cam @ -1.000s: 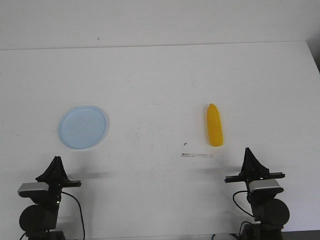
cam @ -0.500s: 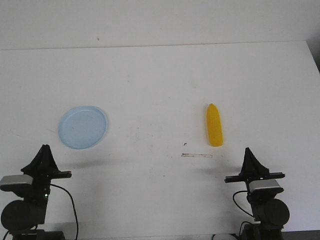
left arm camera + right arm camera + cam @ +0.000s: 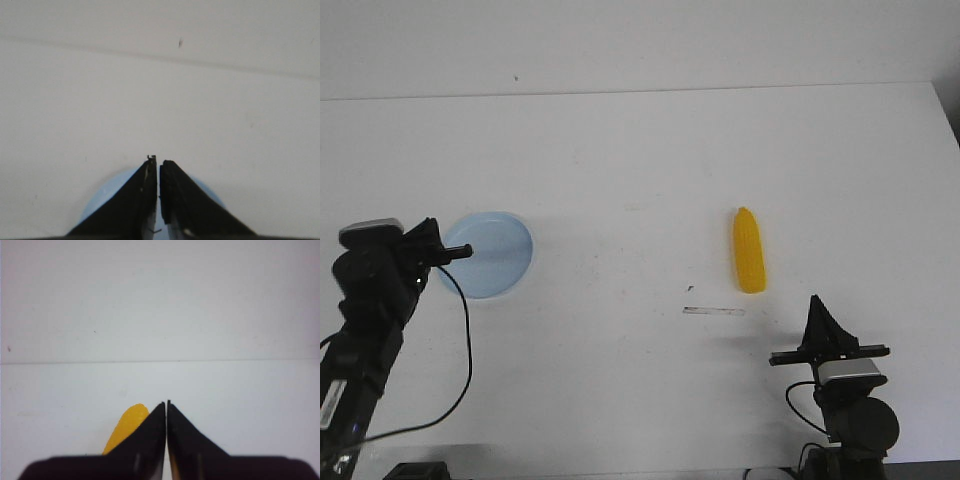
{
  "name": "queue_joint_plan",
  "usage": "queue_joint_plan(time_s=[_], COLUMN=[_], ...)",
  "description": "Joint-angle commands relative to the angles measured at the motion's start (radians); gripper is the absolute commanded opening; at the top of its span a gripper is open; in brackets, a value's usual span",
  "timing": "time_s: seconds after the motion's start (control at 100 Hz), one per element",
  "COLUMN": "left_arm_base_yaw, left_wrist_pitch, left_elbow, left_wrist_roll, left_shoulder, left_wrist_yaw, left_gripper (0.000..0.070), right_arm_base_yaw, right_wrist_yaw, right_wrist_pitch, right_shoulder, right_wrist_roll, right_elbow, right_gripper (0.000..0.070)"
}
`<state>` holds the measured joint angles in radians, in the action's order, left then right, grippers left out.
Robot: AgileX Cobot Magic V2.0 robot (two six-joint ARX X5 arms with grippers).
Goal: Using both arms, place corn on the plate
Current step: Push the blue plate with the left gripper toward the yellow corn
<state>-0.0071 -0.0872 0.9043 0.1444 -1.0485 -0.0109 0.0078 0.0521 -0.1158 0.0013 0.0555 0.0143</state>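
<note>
One corn [image 3: 750, 264] is lying on the table [image 3: 640, 150], toward three o'clock. One plate [image 3: 490, 255] is sitting toward nine o'clock. Two arms are showing: the left arm [image 3: 365, 320] at eight o'clock and the right arm [image 3: 850, 410] at five o'clock. One thin strip [image 3: 714, 311] is lying near the corn.

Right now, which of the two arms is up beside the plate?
The left arm: its gripper sits at the plate's left edge, fingers shut. The right gripper is parked low, short of the corn.
</note>
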Motion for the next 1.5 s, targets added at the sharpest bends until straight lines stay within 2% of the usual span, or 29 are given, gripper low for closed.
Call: queue_joint_plan(time_s=[0.0,0.1,0.17,0.27,0.38,0.44,0.55,0.66,0.74,1.26,1.49], left_arm_base_yaw=[0.002,0.023,0.060,0.135,0.218,0.257,0.309,0.345,0.365,0.351,0.327], left_wrist_pitch=[-0.077,-0.246,-0.365,-0.481,-0.497,-0.500,-0.521,-0.526,-0.528,-0.542,-0.541], left_elbow=[0.081,0.203,0.283,0.368,0.390,0.390,0.390,0.390,0.390,0.389,0.389], left_wrist_roll=[-0.006,0.039,0.091,0.133,0.135,0.136,0.138,0.137,0.132,0.093,0.077], left_shoulder=[-0.084,-0.224,-0.317,-0.432,-0.520,-0.553,-0.595,-0.622,-0.635,-0.761,-0.766], left_wrist_yaw=[0.011,0.024,0.079,0.216,0.393,0.441,0.440,0.440,0.438,0.435,0.435], left_gripper=[0.0001,0.0001,0.0001,0.0001,0.0001,0.0001,0.0025,0.0166,0.0213,0.0215,0.0179], right_arm_base_yaw=[0.002,0.002,0.002,0.002,0.002,0.002,0.002,0.002,0.002,0.002,0.002], right_wrist_yaw=[0.000,0.000,0.000,0.000,0.000,0.000,0.000,0.000,0.000,0.000,0.000], right_wrist_pitch=[-0.011,-0.011,-0.011,-0.011,-0.011,-0.011,-0.011,-0.011,-0.011,-0.011,-0.011], right_shoulder=[0.000,0.000,0.000,0.000,0.000,0.000,0.000,0.000,0.000,0.000,0.000], right_wrist_roll=[-0.005,-0.005,-0.005,-0.005,-0.005,-0.005,-0.005,-0.005,-0.005,-0.005,-0.005], right_elbow=[-0.002,-0.002,-0.002,-0.002,-0.002,-0.002,-0.002,-0.002,-0.002,-0.002,-0.002], right_gripper=[0.0001,0.0001,0.0001,0.0001,0.0001,0.0001,0.0001,0.0001,0.0001,0.0001,0.0001])
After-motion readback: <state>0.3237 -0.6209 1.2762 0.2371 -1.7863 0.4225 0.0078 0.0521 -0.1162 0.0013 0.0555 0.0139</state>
